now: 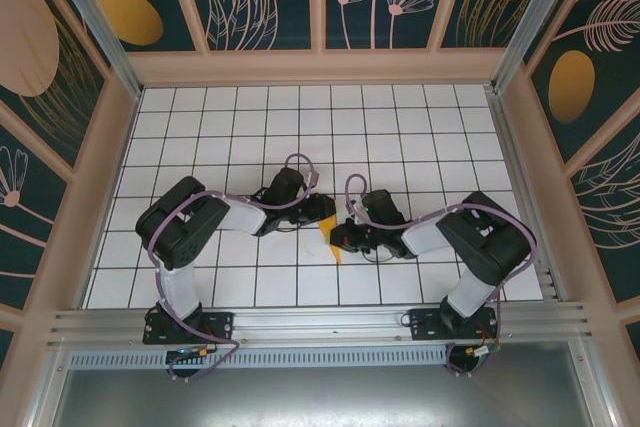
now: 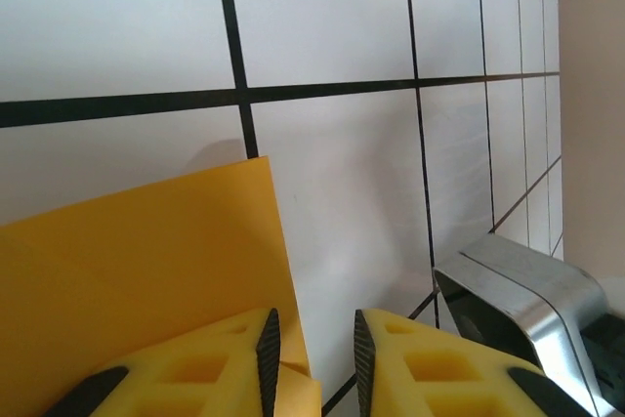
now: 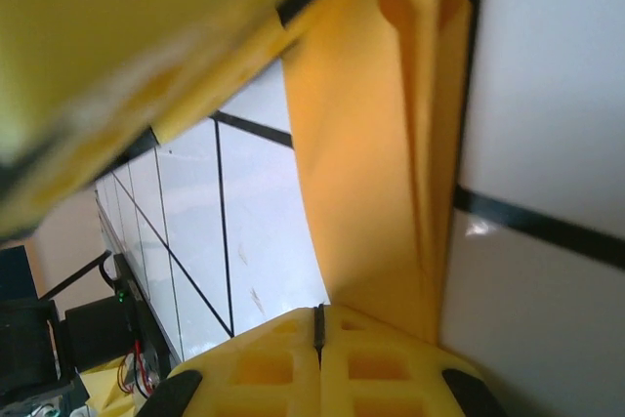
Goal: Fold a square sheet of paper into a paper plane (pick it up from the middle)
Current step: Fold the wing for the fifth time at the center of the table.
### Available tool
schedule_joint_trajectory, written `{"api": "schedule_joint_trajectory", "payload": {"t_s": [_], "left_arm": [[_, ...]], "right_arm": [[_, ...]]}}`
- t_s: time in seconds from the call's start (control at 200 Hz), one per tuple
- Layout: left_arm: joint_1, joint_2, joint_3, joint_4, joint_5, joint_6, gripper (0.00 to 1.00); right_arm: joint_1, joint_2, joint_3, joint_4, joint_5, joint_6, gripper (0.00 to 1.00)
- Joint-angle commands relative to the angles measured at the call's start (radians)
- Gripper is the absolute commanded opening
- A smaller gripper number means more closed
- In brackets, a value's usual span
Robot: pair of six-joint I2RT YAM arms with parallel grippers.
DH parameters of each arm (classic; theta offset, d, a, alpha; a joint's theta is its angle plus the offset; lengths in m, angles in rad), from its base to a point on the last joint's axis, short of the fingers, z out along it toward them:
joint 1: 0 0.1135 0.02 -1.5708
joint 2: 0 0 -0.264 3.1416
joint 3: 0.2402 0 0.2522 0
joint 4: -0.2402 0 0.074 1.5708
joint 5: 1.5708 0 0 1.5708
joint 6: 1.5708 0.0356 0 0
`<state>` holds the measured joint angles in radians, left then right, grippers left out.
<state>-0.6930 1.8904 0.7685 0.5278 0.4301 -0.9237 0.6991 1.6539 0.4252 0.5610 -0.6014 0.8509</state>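
The square sheet of paper is orange-yellow, folded and creased, and lies between the two arms at the table's middle front. In the left wrist view the paper spreads out flat to the left, and its right edge runs just inside the gap of my left gripper, whose jaws stand apart. In the right wrist view the folded paper rises from my right gripper, whose jaws are pressed together partway along it. From above, the left gripper and the right gripper nearly touch over the paper.
The white gridded table has pink-framed dark teal walls around it. A silver metal part of the right arm sits close to my left fingers. A blurred yellow finger of the left gripper hangs just above the paper. An aluminium rail bounds the near edge.
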Motion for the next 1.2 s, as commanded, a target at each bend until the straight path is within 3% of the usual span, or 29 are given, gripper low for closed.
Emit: {"api": "schedule_joint_trajectory", "payload": {"t_s": [0.0, 0.375, 0.765, 0.941, 1.196], "left_arm": [[0.007, 0.095, -0.033, -0.129, -0.151, -0.007, 0.27], [0.008, 0.110, -0.024, -0.164, -0.168, -0.007, 0.26], [0.007, 0.103, -0.026, -0.167, -0.163, 0.000, 0.26], [0.009, 0.105, -0.025, -0.166, -0.158, 0.005, 0.26], [0.008, 0.102, -0.025, -0.161, -0.141, 0.010, 0.26]], "right_arm": [[0.019, -0.031, -0.072, -0.102, 0.007, -0.005, 0.00], [0.120, -0.139, -0.106, -0.263, 0.055, -0.023, 0.01], [0.147, -0.201, -0.165, -0.329, 0.073, 0.014, 0.00], [0.145, -0.280, -0.173, -0.373, 0.090, 0.015, 0.00], [0.084, -0.411, -0.020, -0.389, 0.143, -0.015, 0.01]]}}
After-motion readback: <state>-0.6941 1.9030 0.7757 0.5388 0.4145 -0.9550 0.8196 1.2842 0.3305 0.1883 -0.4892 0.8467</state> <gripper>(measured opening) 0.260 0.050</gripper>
